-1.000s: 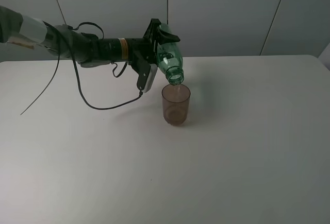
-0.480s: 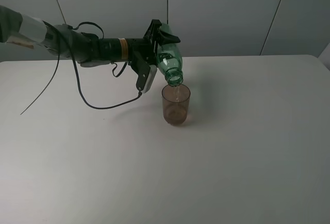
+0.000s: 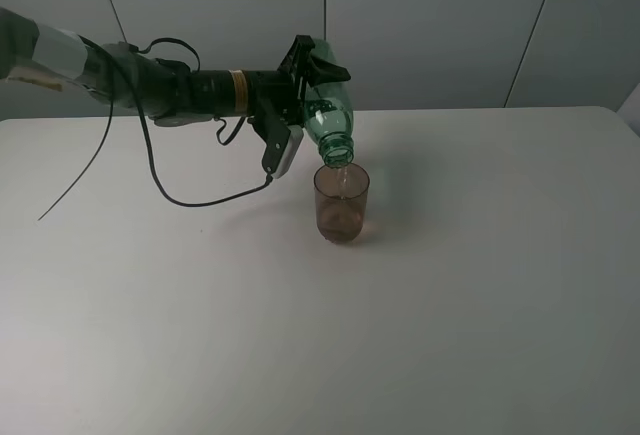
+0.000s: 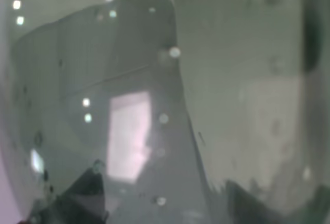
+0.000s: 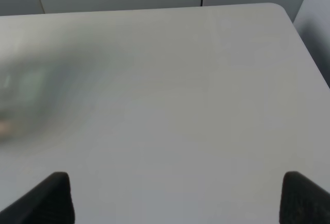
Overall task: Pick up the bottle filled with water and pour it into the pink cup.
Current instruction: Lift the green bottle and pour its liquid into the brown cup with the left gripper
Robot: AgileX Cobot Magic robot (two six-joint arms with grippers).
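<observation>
Overhead, left gripper (image 3: pixel 303 77) pinches the tilted green bottle (image 3: pixel 328 115), its mouth just above the pink cup (image 3: pixel 341 205), which stands on the white table (image 3: pixel 480 285). Left wrist: blurred green bottle (image 4: pixel 154 105) wall fills the view. Right wrist: right gripper (image 5: pixel 175 198) fingers spread wide over the white table.

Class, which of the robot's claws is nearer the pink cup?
Left. The left claw holds the green bottle tilted over the pink cup; the right claw is far off, open.
</observation>
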